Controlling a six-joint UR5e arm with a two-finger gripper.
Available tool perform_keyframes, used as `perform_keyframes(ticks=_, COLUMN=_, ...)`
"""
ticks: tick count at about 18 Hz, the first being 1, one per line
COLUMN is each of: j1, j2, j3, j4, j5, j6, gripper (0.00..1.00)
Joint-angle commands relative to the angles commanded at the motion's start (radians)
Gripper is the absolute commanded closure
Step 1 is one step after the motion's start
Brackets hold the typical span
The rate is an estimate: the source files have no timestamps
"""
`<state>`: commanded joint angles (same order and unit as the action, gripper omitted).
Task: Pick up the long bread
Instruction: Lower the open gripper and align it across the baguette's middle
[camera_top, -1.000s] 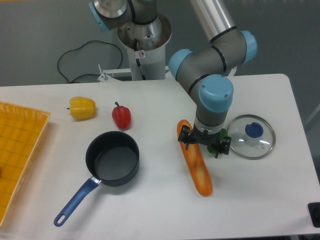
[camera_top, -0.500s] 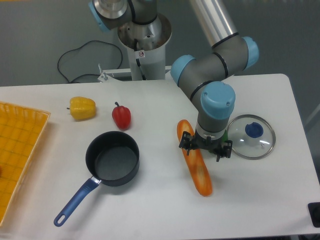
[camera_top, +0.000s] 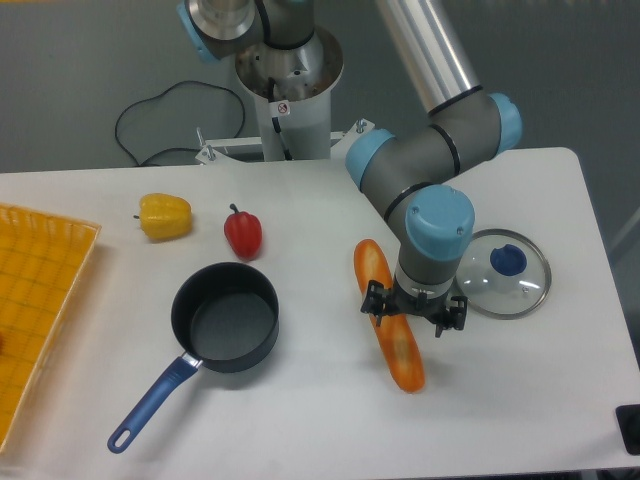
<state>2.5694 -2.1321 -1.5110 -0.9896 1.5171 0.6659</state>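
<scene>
At the far left edge a yellow woven tray (camera_top: 30, 300) lies on the white tabletop (camera_top: 300, 420), only part of it in view. To its right, near the back, sits a yellow pepper (camera_top: 165, 216), and just beside that a red pepper (camera_top: 243, 232) with a dark stem. In front of the red pepper stands a dark saucepan (camera_top: 226, 318), its blue handle (camera_top: 152, 404) pointing toward the front left corner.

Right of the pan, well apart from it, the long bread (camera_top: 390, 318) lies flat on the tabletop, running from its upper end near the centre down and slightly rightward to its rounded lower end. It is orange-golden with pale patches along its top.

The gripper (camera_top: 413, 316) hangs straight down over the middle of the bread from a grey arm with blue joint caps. Its black fingers (camera_top: 372, 302) are spread wide: one shows at the bread's left edge, the other stands off to the right of the loaf, toward the lid. The bread sits under the left part of that spread. Whether either finger touches the loaf cannot be told from this angle, and nothing appears to be clamped.

Just right of the gripper a round glass lid (camera_top: 503, 274) with a blue knob rests flat on the tabletop. A small green object beneath the wrist is hidden.
</scene>
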Motion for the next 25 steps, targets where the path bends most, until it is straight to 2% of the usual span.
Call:
perform_keyframes(ticks=15, j1=-0.002, j2=-0.029, j3=0.0, j4=0.017, j5=0.006, j6=-0.023, gripper=0.0)
perform_keyframes(ticks=25, j1=-0.003, j2=-0.049, j3=0.006, j4=0.045, j5=0.061, j6=-0.019, gripper=0.0)
